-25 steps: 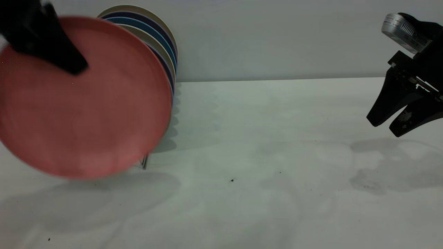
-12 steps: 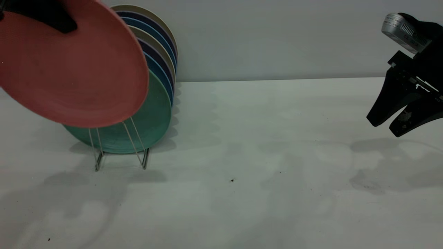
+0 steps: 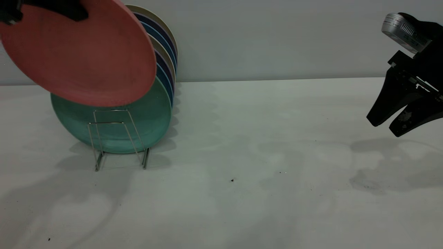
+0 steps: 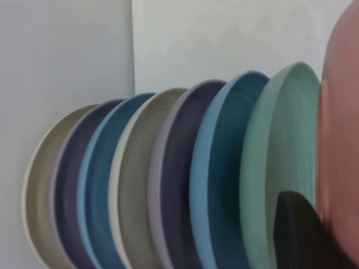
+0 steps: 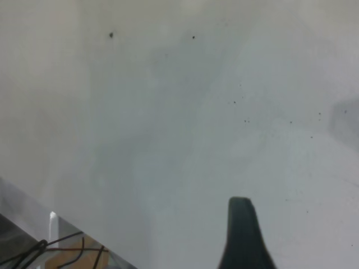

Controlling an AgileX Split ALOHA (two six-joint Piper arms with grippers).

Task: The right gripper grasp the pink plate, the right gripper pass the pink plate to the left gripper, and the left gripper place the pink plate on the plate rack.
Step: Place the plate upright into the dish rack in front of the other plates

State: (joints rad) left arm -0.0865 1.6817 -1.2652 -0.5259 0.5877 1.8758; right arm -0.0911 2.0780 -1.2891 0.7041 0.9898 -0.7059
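a: lifting, i'd say — the pink plate [image 3: 83, 55] sits higher at the upper left of the frame than a second ago, tilted over the plate rack [image 3: 117, 138].

b: so the front wire loops and the teal plate [image 3: 114, 128] show now; before, pink covered them.

a: yes. the left gripper [image 3: 52, 7] has its jaws clamped on the plate's top rim. the slot in front of the teal plate looks free, so lowering comes next.

b: and the right gripper [image 3: 391, 126]?

a: unmoved at right above the tabletop [image 3: 259, 166], jaws wide apart, holding nothing.
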